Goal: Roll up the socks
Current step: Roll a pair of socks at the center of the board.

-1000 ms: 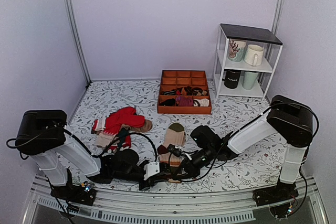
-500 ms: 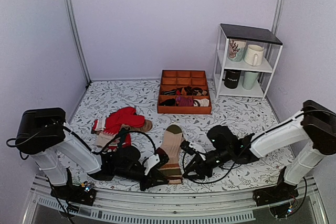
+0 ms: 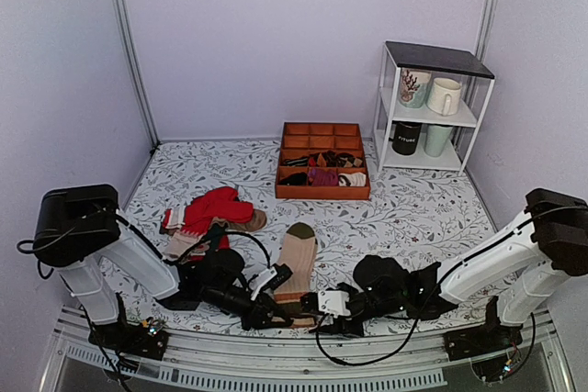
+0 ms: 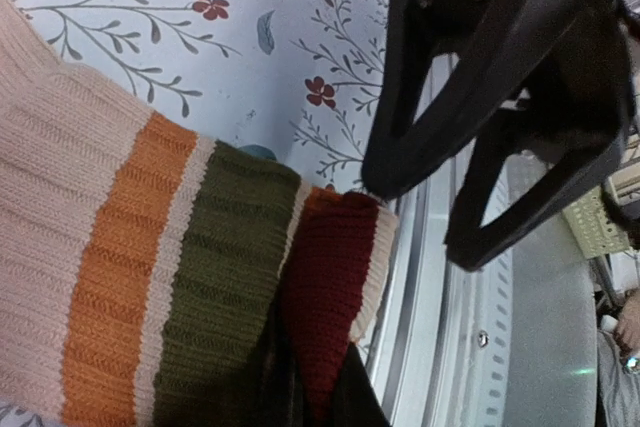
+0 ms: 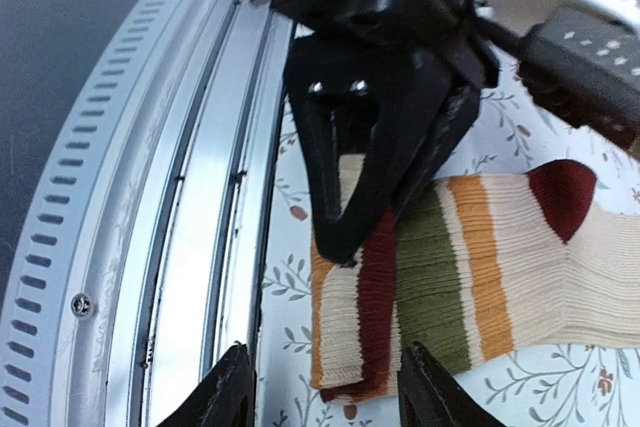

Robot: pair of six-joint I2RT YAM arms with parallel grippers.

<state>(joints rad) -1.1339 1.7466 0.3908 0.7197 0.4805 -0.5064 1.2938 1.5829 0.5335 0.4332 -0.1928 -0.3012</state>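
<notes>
The socks (image 3: pixel 298 254) lie lengthwise near the table's front edge, with the olive toe pointing away. In the left wrist view the socks (image 4: pixel 150 247) show beige ribbing, orange and olive stripes and the maroon cuff. My left gripper (image 4: pixel 305 392) is shut on that cuff. The right wrist view shows the cuff end of the socks (image 5: pixel 400 307) folded over once, with the left gripper (image 5: pixel 350 237) pinching it from above. My right gripper (image 5: pixel 330 397) is open, one fingertip on each side of the folded end and not touching it. From above, the left gripper (image 3: pixel 273 308) and right gripper (image 3: pixel 310 305) meet at the sock's near end.
A metal rail (image 5: pixel 190 207) runs along the table's edge just beside the cuff. Bright red socks (image 3: pixel 216 208) lie to the left. An orange compartment box (image 3: pixel 322 192) with small sock bundles stands behind. A white shelf (image 3: pixel 386 98) with mugs is at the back right.
My right gripper has opened, let go of the sock, swung out to the right and come back low at the cuff end. The left gripper stays shut on the cuff.
</notes>
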